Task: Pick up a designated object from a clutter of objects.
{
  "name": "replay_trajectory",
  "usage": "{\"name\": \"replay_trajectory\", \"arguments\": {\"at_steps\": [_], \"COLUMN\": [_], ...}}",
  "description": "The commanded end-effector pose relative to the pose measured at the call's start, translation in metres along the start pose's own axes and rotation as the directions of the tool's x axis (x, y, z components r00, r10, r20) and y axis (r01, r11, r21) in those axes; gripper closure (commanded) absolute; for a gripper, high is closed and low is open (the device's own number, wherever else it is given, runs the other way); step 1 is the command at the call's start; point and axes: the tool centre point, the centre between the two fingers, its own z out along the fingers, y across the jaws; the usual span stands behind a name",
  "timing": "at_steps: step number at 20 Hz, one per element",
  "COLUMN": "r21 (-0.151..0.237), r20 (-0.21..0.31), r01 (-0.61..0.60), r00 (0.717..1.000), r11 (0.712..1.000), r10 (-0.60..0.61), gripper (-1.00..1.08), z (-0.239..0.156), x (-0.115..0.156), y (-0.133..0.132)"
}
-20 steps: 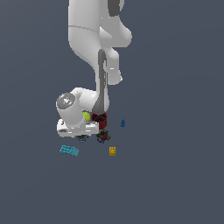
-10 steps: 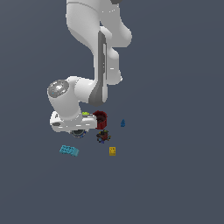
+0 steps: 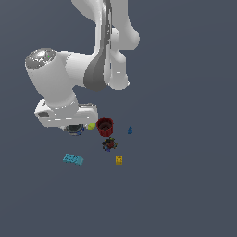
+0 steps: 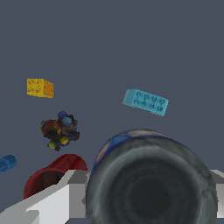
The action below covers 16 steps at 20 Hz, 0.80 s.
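Observation:
The designated object, a round dark can (image 4: 151, 181) with a grey rim and a bluish side band, fills the wrist view between two grey fingers (image 4: 48, 203). My gripper (image 3: 74, 129) is shut on it, and the can (image 3: 74, 129) peeks out under the white hand, raised off the floor at the exterior view's left of the clutter. The rest of the clutter lies below: yellow-green ball (image 3: 91, 126), dark red cup (image 3: 105, 126), dark multicoloured lump (image 3: 109, 144), yellow block (image 3: 119, 159), cyan flat brick (image 3: 73, 159) and tiny blue piece (image 3: 130, 130).
The wrist view looks down past the can onto the cyan brick (image 4: 145, 102), yellow block (image 4: 40, 87), lump (image 4: 60, 130), blue piece (image 4: 6, 162) and the red cup (image 4: 52, 177). The big white arm (image 3: 60, 78) hangs over the clutter's left side.
The hand has risen and shifted toward the exterior view's left, carrying the can away from the ball and the red cup. The other items have stayed put.

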Motion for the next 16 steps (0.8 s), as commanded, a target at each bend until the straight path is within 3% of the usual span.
{"name": "replay_trajectory", "arguments": {"at_steps": [1,16], "r21": [0.000,0.000], "r20": [0.000,0.001], "r01": [0.000,0.000], "r00": [1.000,1.000], "r11": [1.000,1.000], "r10": [0.000,0.000], "gripper": [1.08,1.08], "z": [-0.029,-0.178], "x": [0.001,0.014], "y": [0.002,0.013]}}
